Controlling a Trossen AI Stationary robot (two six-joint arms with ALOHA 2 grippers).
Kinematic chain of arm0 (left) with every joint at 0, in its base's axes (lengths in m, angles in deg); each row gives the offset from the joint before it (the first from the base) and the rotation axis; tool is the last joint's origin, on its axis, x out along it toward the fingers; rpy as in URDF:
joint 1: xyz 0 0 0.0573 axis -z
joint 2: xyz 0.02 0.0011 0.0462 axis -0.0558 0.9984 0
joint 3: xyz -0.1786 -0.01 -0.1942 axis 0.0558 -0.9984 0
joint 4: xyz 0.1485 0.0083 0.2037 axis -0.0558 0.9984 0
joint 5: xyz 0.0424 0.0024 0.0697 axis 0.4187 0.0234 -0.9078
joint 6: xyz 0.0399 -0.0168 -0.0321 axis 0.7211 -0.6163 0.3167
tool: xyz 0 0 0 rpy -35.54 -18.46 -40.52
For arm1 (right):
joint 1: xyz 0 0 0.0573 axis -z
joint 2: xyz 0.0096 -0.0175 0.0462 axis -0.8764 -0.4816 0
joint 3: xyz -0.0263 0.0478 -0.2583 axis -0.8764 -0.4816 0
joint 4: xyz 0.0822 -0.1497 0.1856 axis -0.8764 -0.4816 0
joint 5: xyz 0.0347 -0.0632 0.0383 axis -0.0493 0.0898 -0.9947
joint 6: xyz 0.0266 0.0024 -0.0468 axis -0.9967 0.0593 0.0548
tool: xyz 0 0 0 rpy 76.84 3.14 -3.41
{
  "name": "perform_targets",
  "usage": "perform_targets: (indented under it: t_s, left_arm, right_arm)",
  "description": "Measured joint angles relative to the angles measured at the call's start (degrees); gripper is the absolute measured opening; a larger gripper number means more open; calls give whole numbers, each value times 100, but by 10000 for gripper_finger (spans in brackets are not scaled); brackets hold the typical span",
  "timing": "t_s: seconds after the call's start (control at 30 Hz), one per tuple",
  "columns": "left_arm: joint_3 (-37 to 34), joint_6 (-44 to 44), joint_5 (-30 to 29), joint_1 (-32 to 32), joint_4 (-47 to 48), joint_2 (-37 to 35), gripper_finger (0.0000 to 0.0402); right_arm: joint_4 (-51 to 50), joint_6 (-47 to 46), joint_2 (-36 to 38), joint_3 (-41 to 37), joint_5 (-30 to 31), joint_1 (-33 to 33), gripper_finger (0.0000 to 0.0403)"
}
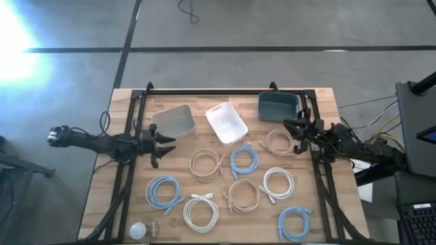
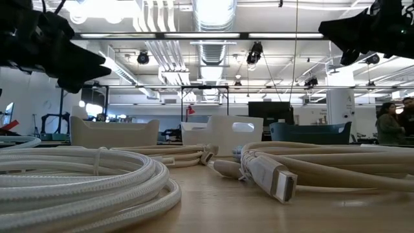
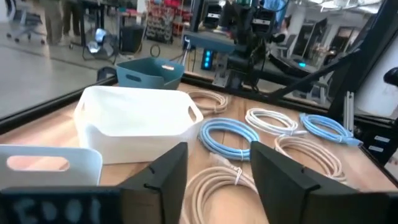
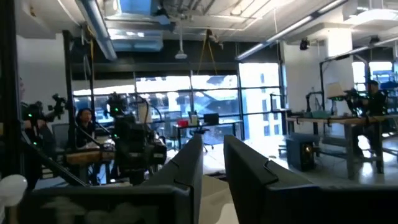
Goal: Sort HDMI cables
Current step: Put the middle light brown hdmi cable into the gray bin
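Wooden tabletop (image 1: 129, 116) carries eight HDMI cables (image 1: 206, 165) as flat coils across its middle and near half, none yet in the grey bin (image 1: 174, 120), white bin (image 1: 225, 122) or teal bin (image 1: 278, 105). Left gripper (image 1: 165, 144) hovers with fingers spread and empty; the nearest beige coil lies at its four o'clock. Right gripper (image 1: 294, 129), fingers nearly closed, has another beige coil (image 1: 278, 141) at eight o'clock.

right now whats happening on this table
Nothing is being handled yet. Eight coiled cables lie loose on the table, for example a blue one and a beige one. Three bins, grey, white and teal, look empty. The left gripper is partly open and the right gripper nearly shut, both holding nothing.
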Motion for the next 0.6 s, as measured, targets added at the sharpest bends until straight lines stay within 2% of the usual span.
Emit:
perform_targets:
  t_s: [0.2,0.47,0.6]
  left_arm:
    - [585,-64,-1,0,-5,963,232]
    - [1331,-289,38,0,-64,2662,228]
    - [1617,-355,576,20,-8,3583,227]
  right_arm:
    - [726,-85,-1021,2,-4,0,120]
    - [611,-467,-2797,607,-6,0,171]
    - [532,-208,-3662,992,-9,0,181]
